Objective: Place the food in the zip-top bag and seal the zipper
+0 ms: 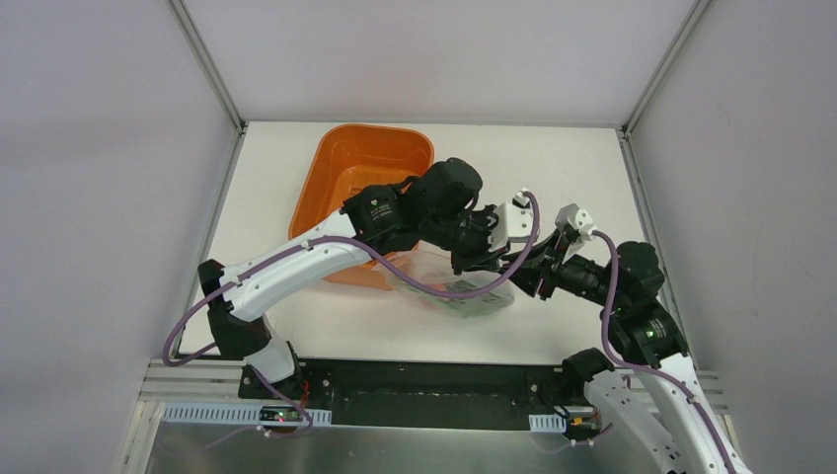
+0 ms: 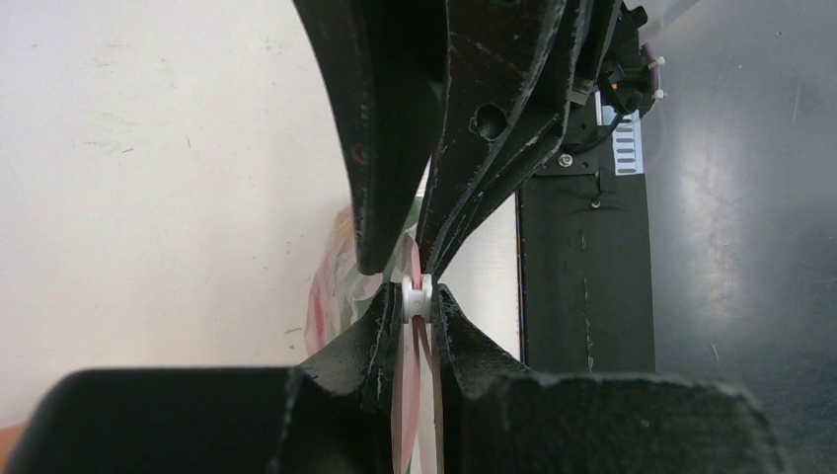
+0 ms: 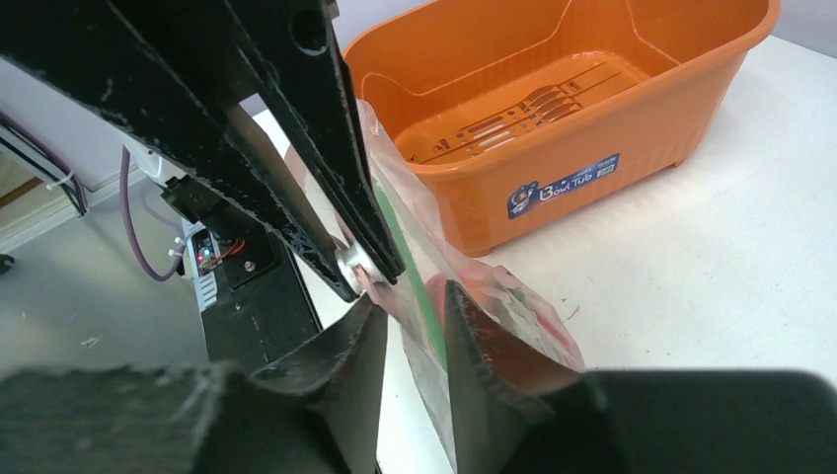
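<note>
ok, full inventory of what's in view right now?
table: 1, white, under everything
tub: 1, orange, far side of table, left of centre
bag: 1, clear with pale dots, mid-table in front of tub
zipper: 1, pink strip, bag's top edge
food: count unclear, green and red pieces, inside bag
left gripper: 1, black, shut on zipper
right gripper: 1, black, jaws apart around bag edge, next to left gripper
</note>
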